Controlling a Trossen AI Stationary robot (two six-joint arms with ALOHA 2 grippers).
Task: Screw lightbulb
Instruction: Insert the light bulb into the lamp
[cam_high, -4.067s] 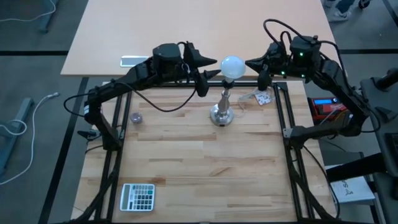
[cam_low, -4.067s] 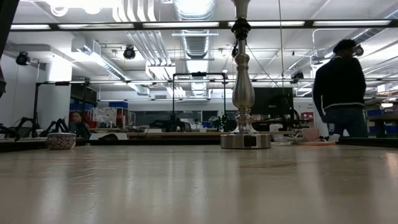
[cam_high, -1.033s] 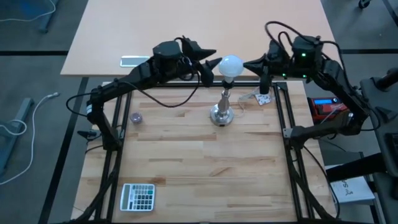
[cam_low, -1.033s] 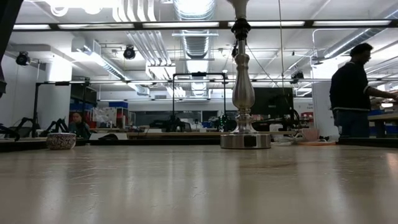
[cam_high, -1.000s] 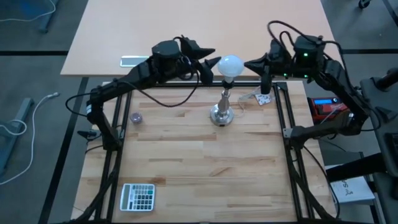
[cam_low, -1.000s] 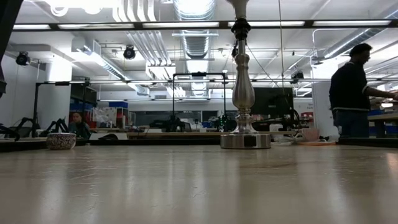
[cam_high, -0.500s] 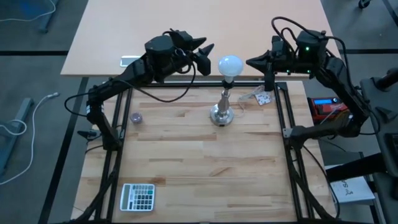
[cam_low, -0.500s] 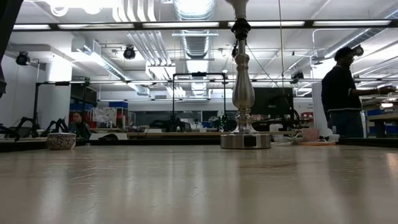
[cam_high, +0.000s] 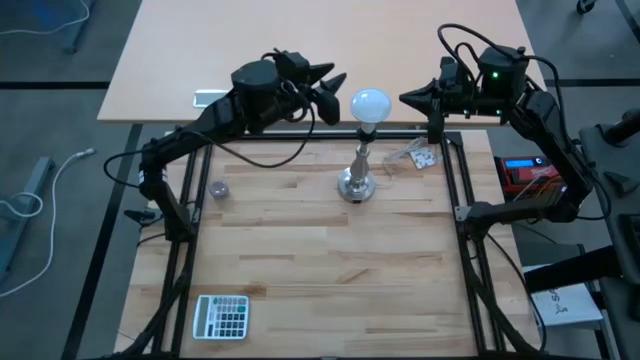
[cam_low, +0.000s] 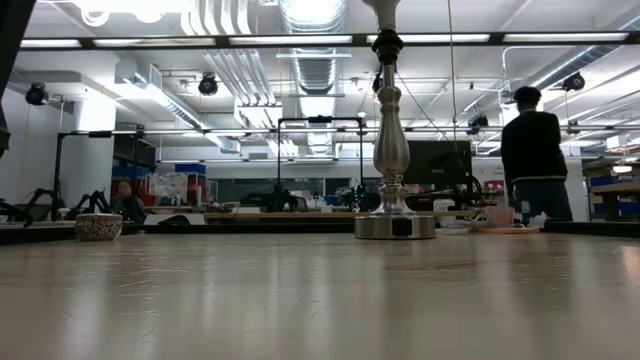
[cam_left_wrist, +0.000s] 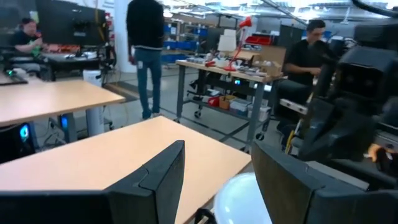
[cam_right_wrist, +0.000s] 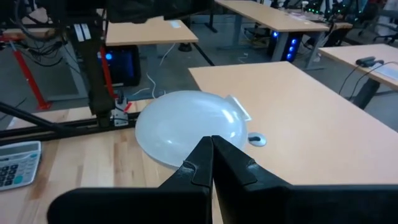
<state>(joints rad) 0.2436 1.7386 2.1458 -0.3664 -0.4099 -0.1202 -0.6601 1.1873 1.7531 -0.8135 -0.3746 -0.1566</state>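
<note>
Lightbulb first: the round white frosted lightbulb (cam_high: 371, 105) sits on top of the silver metal stand with a round base and slim turned stem (cam_high: 357, 180), which stands upright at the far middle of the pale wooden slatted table (cam_high: 320, 260). No gripper touches the bulb.

To its left the left gripper (cam_high: 333, 86) hangs in the air beside the globe, its two dark fingers spread apart with nothing between them; in the left wrist view the white globe shows just beyond and below the gap between those fingers (cam_left_wrist: 163, 174). To the bulb's right the right gripper (cam_high: 404, 98) points at it from a short way off, its fingers (cam_right_wrist: 239, 167) pressed together and holding nothing, with the globe just ahead of their tips in the right wrist view.

As for containers, a small round patterned bowl (cam_high: 217, 187) sits on the left part of the table, well apart from the stand; whether anything is in it cannot be told. A white calculator with grey keys (cam_high: 221, 316) lies at the near left corner. A small clear packet (cam_high: 415, 156) lies near the stand on its right. In the low view a person in dark clothes (cam_low: 532, 152) stands in the room behind the table.
</note>
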